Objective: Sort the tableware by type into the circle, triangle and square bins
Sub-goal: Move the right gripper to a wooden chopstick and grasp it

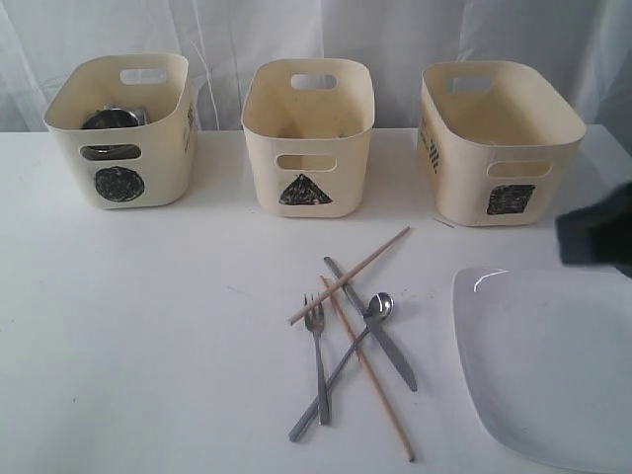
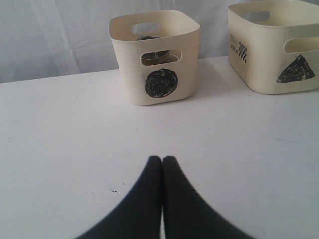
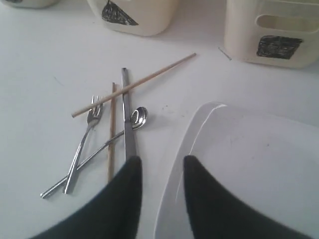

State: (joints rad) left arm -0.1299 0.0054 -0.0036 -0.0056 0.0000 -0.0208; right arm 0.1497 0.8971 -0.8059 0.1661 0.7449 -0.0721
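Observation:
Three cream bins stand at the back: circle bin (image 1: 118, 133), triangle bin (image 1: 306, 133), square bin (image 1: 499, 138). Steel ware (image 1: 111, 118) shows inside the circle bin; which pieces, I cannot tell. The white bowl is not visible. On the table lie a fork (image 1: 318, 355), spoon (image 1: 378, 306), knife (image 1: 373, 326) and two crossed chopsticks (image 1: 351, 275). The white plate (image 1: 548, 365) lies at the front right. My right gripper (image 3: 162, 164) is open, one finger over the knife (image 3: 127, 114), the other over the plate's rim (image 3: 199, 124). My left gripper (image 2: 162, 159) is shut and empty, facing the circle bin (image 2: 154, 55).
A white curtain hangs behind the bins. The white table (image 1: 148, 326) carries everything. In the exterior view the right arm (image 1: 597, 237) shows as a dark blur at the right edge, above the plate. The plate runs past the frame's lower right corner.

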